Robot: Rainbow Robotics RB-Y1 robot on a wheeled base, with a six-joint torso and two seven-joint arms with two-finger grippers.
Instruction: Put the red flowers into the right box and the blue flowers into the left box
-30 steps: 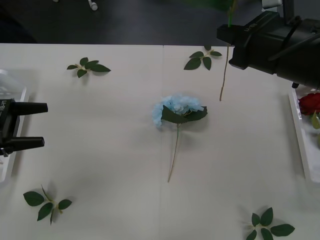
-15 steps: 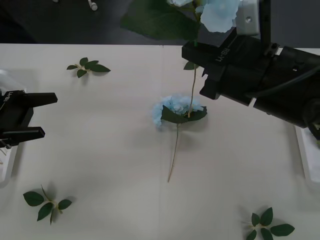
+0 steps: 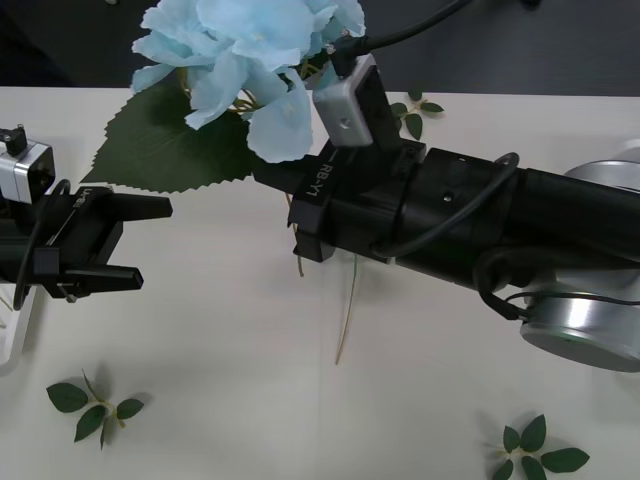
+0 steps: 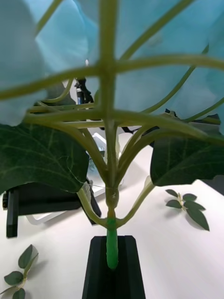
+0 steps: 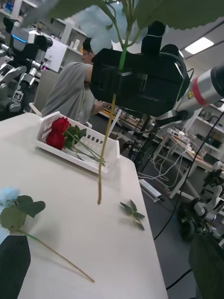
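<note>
My right gripper reaches across the table's middle, shut on the stem of a blue flower. Its pale bloom and big leaf are lifted high, close to the front camera. The stem stands upright between the black fingers. At the table's left my left gripper is open and holds nothing, just left of the held flower. A second blue flower lies on the table; my right arm covers it in the front view except for its stem. Red flowers lie in the right box. The left box shows at the left edge.
Loose green leaf sprigs lie at the front left, the front right and the back of the white table. Benches, cables and other machines fill the room beyond the table's right end.
My right arm has swung from the table's right side leftward across the middle, carrying the blue flower up toward the front camera. My left gripper has moved inward to the right.
</note>
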